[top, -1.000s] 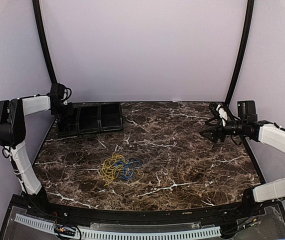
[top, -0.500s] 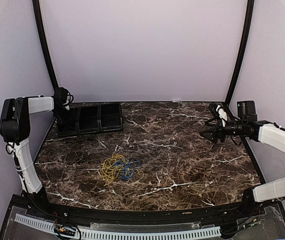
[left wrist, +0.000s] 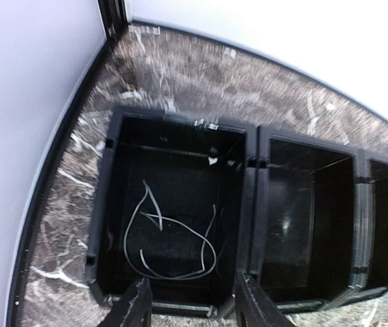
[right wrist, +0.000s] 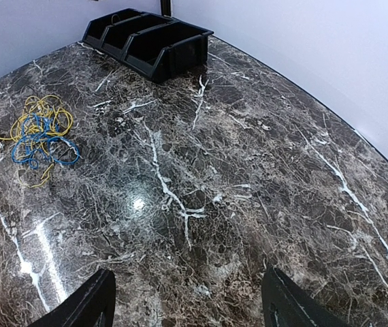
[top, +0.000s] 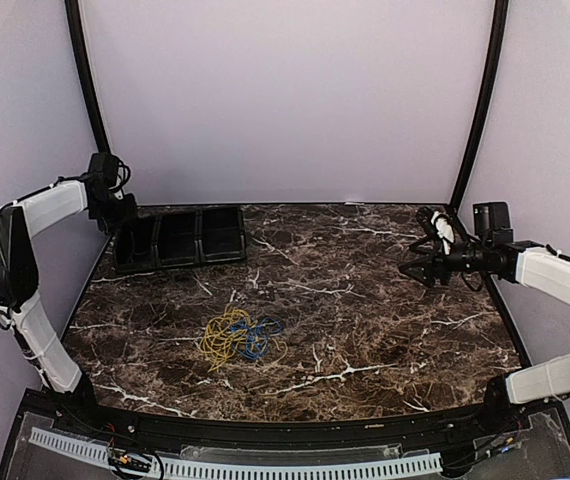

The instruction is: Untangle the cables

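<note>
The cables lie tangled together on the marble table left of the middle: a yellow cable point(top: 221, 336) point(right wrist: 42, 113) in loose loops, crossed by a blue cable point(top: 256, 338) point(right wrist: 33, 141). My left gripper point(top: 117, 207) point(left wrist: 190, 301) hangs open above the left compartment of a black tray point(top: 180, 258) point(left wrist: 252, 178), with nothing between its fingers. My right gripper point(top: 411, 268) point(right wrist: 187, 300) hovers open and empty over the table's right side, far from the cables.
A thin pale grey cord point(left wrist: 173, 238) lies loose in the tray's left compartment; the middle compartment point(left wrist: 310, 218) next to it holds nothing. The tray point(right wrist: 146, 42) sits at the back left near the wall and a black frame post point(top: 87, 85).
My left arm has lifted a little and is still above the tray's left end. The right arm and the cables have not moved.
</note>
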{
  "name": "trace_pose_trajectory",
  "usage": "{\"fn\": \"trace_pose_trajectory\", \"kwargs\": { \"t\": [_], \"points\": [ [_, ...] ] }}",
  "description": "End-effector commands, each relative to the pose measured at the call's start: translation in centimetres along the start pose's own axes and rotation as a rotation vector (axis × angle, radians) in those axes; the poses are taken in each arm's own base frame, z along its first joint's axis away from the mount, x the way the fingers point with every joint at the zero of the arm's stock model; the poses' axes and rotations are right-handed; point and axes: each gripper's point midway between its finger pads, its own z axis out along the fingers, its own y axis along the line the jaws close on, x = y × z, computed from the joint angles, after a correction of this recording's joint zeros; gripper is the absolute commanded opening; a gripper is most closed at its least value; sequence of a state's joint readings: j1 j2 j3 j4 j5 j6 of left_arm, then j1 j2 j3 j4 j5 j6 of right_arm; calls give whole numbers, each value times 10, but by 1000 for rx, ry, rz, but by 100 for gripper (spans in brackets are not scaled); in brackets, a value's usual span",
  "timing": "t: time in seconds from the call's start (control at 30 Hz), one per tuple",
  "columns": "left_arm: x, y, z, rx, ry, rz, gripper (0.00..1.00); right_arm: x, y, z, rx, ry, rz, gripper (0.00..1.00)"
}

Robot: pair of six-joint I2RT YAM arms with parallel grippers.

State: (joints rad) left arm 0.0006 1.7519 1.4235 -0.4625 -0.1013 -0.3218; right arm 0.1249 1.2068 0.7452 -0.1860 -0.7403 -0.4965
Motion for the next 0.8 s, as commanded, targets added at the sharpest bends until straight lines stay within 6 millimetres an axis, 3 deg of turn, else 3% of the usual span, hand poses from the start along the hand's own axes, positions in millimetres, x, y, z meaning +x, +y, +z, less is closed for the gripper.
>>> {"fn": "trace_pose_trajectory", "kwargs": {
  "t": [0.0,0.1,0.17,0.2,0.23,0.33,0.37,0.4,0.47,0.6,0.7,0.77],
  "points": [
    [-3,5,-38,-11,-31,1,46,-2,-2,0,-7,-6,-9,75],
    [2,-11,-54,57,-32,34,45,-2,-1,1,-8,-5,-11,75],
    [7,-44,-70,163,-58,113,45,-2,-1,1,-8,-4,-11,75],
    [16,-76,-86,254,-70,196,44,-1,-1,1,-9,-5,-11,75],
    [22,-91,-91,294,-82,238,44,-1,-1,2,-12,-4,-10,75],
    [64,-158,-123,471,-79,423,41,0,-1,6,-20,0,-3,75],
    [76,-170,-128,506,-66,459,41,0,0,8,-22,5,-7,75],
    [100,-189,-137,565,-32,527,40,-1,1,10,-23,12,-13,74],
    [135,-207,-145,606,21,615,38,-4,4,14,-23,23,-33,74],
    [184,-206,-140,557,129,672,35,-9,14,21,-41,29,-69,73],
    [194,-180,-124,405,189,599,35,-8,24,29,-79,40,-70,72],
    [204,-169,-124,368,239,566,38,-6,31,36,-107,57,-67,71]
  ]
}}
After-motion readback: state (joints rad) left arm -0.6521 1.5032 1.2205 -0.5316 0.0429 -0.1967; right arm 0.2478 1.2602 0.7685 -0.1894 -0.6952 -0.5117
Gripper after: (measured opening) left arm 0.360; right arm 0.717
